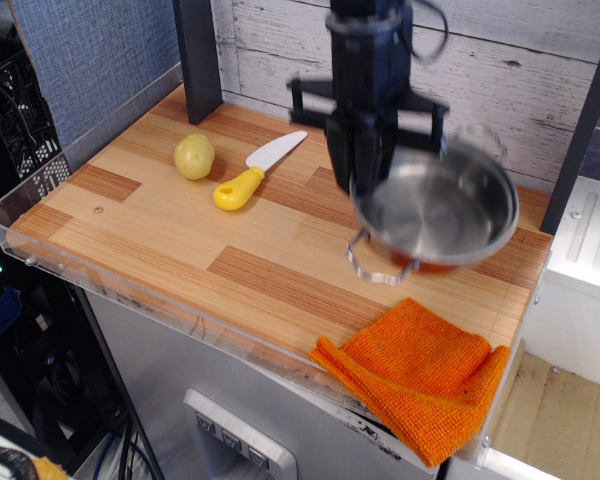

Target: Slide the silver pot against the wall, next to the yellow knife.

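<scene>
With its jaws clamped on the rim, the silver pot (435, 208) hung tilted, needing levelling and lowering right of the yellow knife (252, 174), against the wall (520, 90).

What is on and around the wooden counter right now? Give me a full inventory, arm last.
Shallow round stainless-steel pot: one, silver, tilted and lifted off the counter at right, held by the gripper at its left rim.
Toy knife with chunky handle: one, yellow handle and white blade, lying mid-counter near the back.
Round potato: one, yellowish, left of the knife, apart from it.
Folded cloth: one, orange, front right corner, overhanging the edge, nothing on it.
Plank wall: one, whitewashed, behind the counter.
Wooden counter: one, striped brown.
Fabric panel: one, blue-grey, left.
Gripper: one, black, shut on the pot's rim.
</scene>
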Robot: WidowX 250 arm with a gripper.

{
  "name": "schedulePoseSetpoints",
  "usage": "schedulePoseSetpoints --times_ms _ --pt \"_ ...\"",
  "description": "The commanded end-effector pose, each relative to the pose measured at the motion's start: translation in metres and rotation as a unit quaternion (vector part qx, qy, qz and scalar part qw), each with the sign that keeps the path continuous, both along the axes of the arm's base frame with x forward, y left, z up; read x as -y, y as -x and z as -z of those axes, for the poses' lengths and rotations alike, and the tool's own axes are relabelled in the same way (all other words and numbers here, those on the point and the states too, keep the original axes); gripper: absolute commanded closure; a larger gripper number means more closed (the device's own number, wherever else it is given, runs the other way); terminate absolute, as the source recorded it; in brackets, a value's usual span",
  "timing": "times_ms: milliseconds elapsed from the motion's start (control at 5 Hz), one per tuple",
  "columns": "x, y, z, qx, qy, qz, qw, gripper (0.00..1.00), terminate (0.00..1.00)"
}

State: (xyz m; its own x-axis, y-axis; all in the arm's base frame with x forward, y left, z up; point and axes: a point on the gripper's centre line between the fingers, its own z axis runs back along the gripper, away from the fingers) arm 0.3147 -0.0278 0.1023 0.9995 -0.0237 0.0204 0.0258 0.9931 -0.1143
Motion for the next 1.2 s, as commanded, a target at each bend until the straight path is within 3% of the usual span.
schedulePoseSetpoints --times_ms 0,600,800,1000 --pt "-0.004 -0.039 0.004 0.027 -0.017 -0.001 0.9995 1.00 0.00" --pt "-0.014 -0.050 0.062 -0.040 -0.031 0.002 0.9987 1.00 0.00" --pt "-0.018 -0.053 0.073 -0.050 -0.031 -0.003 0.9983 1.00 0.00" --pt "-0.024 -0.065 0.075 -0.026 -0.031 -0.022 0.9990 1.00 0.00"
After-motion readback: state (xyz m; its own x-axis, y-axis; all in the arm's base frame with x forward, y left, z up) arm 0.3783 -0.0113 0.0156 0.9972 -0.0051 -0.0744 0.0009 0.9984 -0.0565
